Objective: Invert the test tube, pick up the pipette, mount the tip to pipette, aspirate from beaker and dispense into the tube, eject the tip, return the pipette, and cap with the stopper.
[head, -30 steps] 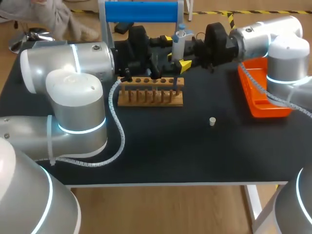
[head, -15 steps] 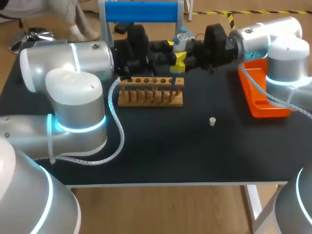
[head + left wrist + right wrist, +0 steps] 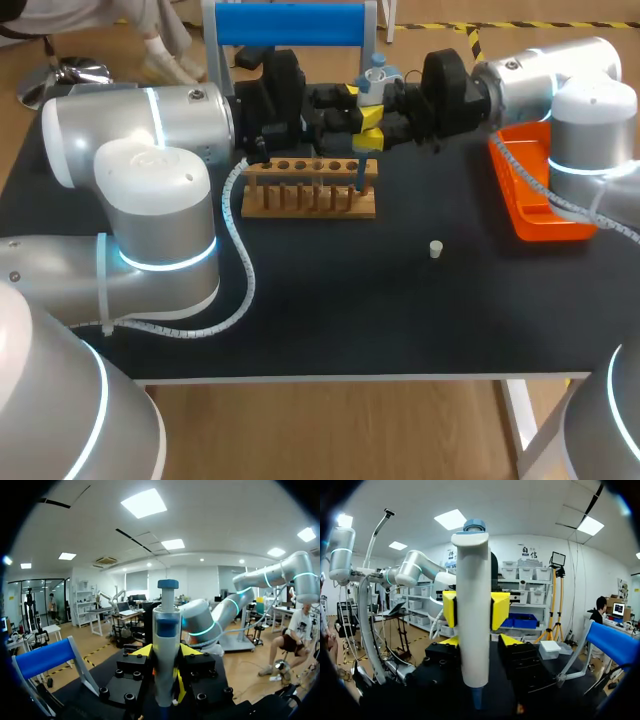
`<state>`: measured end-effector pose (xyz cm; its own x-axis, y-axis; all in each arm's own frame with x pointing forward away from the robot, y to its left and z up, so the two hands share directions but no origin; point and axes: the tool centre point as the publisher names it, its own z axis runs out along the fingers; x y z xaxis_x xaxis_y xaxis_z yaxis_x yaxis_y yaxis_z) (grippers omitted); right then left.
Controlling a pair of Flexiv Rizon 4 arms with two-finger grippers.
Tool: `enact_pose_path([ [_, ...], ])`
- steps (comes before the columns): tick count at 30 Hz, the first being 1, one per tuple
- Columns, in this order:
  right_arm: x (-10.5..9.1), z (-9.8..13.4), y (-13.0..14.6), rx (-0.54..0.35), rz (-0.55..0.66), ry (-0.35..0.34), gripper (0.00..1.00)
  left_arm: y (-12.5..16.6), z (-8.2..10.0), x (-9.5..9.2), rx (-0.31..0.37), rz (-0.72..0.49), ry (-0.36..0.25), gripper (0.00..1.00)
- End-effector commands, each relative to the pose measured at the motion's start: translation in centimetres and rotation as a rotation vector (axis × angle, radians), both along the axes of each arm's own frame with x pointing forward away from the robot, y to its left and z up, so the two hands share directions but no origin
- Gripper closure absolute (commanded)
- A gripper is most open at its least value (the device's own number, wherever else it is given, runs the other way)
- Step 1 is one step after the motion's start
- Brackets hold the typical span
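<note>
Change: pipette (image 3: 370, 88) eased slightly lower over last second. Blue tip (image 3: 360, 178) now at right-end hole of rack (image 3: 310, 200), upper centre of frame. Judged: right-to-left handover of pipette in hand; tube itself not distinguishable.

Left tool clenched on pipette body, right tool letting go from opposite side; pipette upright.

Stopper (image 3: 436, 248) loose on black table (image 3: 400, 320), centre right, well apart from rack: capping outstanding.

Orange tray (image 3: 520, 215) at right edge.

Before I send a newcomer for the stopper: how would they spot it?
Start at the black table, with a wooden rack mid-table and an orange tray at the right. Between them, nearer the front edge, sits the stopper: the only small whitish plug, alone, touching nothing.
</note>
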<state>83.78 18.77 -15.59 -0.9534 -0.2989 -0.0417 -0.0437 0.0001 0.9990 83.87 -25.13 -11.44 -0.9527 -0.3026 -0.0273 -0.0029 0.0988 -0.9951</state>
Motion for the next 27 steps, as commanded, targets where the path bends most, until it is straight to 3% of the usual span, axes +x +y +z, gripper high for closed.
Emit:
enact_pose_path([
  [1,0.4,0.2,-1.1,0.004,0.010,0.004,0.00,-0.1,-0.1,-0.3,0.001,0.006,0.001,1.00],
  [9,-0.2,0.8,-4.2,0.028,0.059,-0.001,0.00,-0.1,-0.1,-0.3,0.001,0.006,0.001,1.00],
  [15,0.8,1.1,-7.8,0.030,0.029,-0.008,0.00,-0.1,-0.1,-0.3,0.001,0.006,0.001,1.00],
  [21,3.9,0.8,-11.3,0.004,-0.062,-0.012,0.00,-0.1,-0.1,-0.3,0.001,0.006,0.001,1.00],
  [27,8.4,1.0,-13.6,-0.050,-0.168,-0.012,0.00,-0.1,-0.1,-0.3,0.001,0.006,0.001,1.00],
])
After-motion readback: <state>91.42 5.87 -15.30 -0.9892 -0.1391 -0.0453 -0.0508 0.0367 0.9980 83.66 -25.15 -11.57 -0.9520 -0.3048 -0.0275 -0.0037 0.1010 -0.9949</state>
